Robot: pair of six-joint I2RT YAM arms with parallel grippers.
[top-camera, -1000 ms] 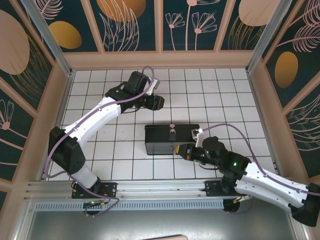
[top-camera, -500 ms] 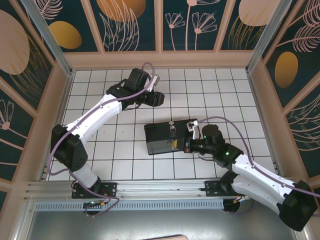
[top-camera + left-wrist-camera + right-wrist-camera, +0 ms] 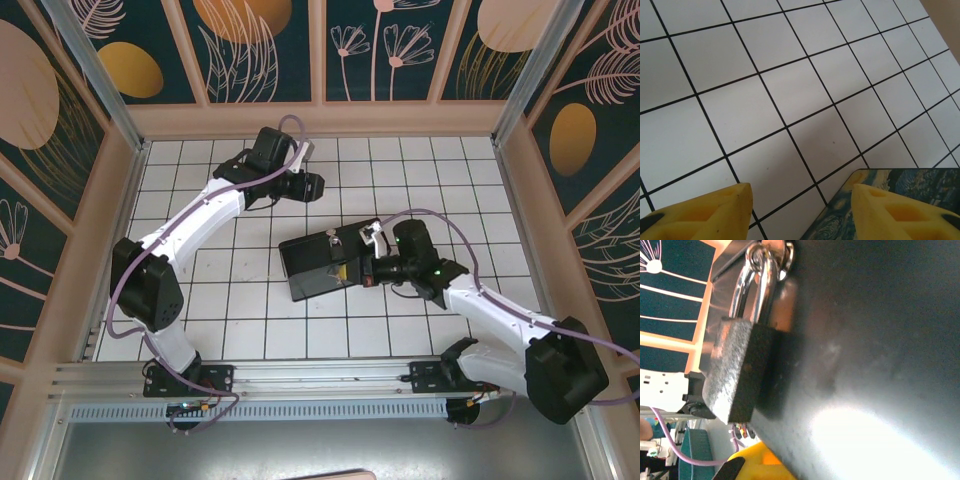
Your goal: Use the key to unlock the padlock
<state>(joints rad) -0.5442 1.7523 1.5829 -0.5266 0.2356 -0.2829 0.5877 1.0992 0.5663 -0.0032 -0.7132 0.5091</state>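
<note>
key-to-lock approach, i judge: right claw, pinched shut (whether on the key i cannot tell), sits by the padlock hanging on the box mid-frame, left claw half-wide and empty, so next calls for squaring the key to the padlock.

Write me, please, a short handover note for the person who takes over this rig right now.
Left gripper: open, empty, above the white tiles near a corner of the box.
Right gripper: shut, close against the box's side, next to the padlock. Whether it holds the key cannot be seen.
Padlock: shackle closed through the hasp on the box.
Done: right arm is at the lock.
Left to do: put the key in the keyhole, turn it, free the shackle.
</note>
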